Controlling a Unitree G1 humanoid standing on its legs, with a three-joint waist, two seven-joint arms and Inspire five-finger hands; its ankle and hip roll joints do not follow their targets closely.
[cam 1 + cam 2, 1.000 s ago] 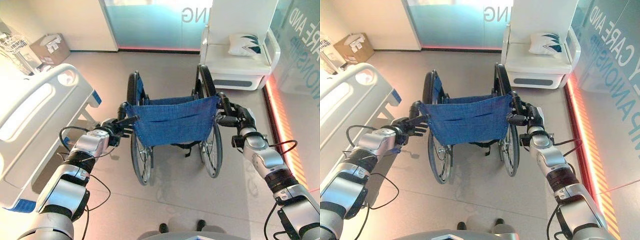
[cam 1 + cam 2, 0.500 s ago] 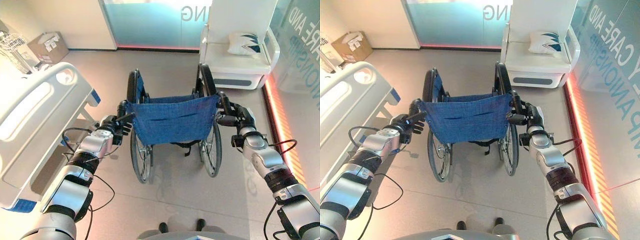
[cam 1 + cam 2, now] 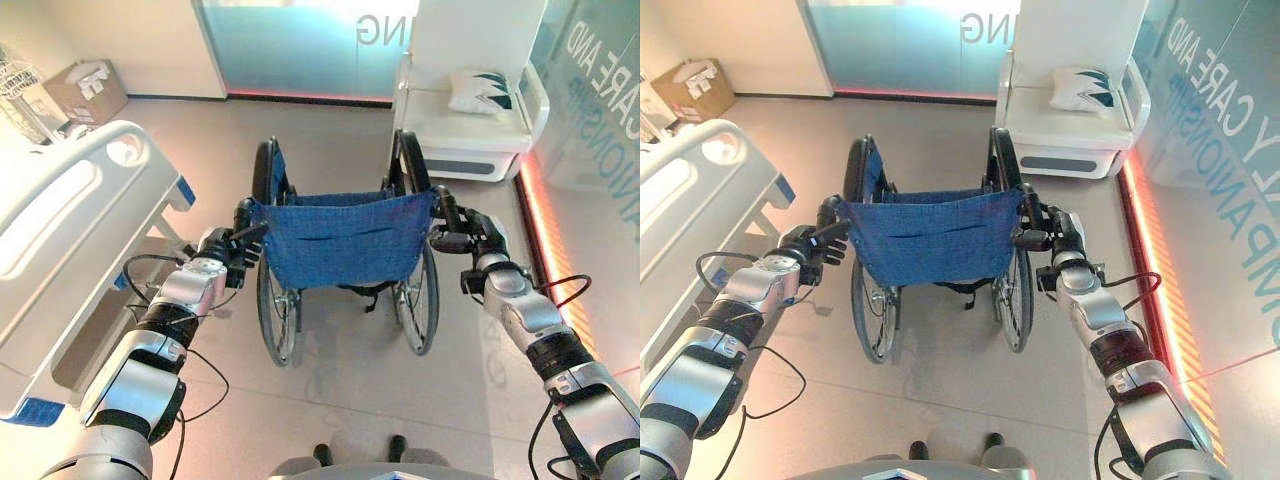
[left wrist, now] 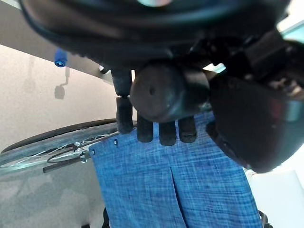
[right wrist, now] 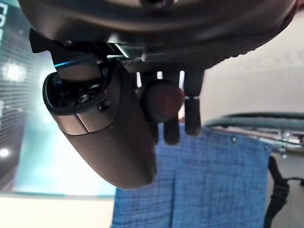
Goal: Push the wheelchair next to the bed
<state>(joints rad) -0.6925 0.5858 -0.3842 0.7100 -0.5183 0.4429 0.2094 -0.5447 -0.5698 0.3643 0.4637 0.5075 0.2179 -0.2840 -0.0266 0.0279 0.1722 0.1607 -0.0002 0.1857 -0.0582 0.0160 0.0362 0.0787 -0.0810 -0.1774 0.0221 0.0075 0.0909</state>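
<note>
Since a second ago the left robot hand (image 3: 232,248) has closed its fingers around its push handle, and the whole scene has drifted slightly as the robot's head moves; the wheelchair (image 3: 345,262) seems to sit about where it was against the bed (image 3: 70,215). It stands on the grey floor (image 3: 350,375) with its back to the robot, big wheels either side of the sling seat, and its left wheel is near the foot corner of the bed with a strip of floor between them, so it is beside the bed's end but not touching it. From the left wrist view the left robot hand (image 4: 161,102) has its fingers (image 4: 145,130) curled over the round end of the left push handle (image 4: 164,92), just above the blue cloth. The right robot hand (image 3: 478,235) is closed around the right push handle (image 5: 164,97) in the same way, its fingers (image 5: 192,118) hooked down over the grip next to the backrest's edge. Beyond the wheelchair a white armchair (image 3: 470,125) with a patterned cushion (image 3: 483,90) stands against the far glass wall, and a cardboard box (image 3: 85,90) sits on the floor by the far left wall, beyond the bed.
</note>
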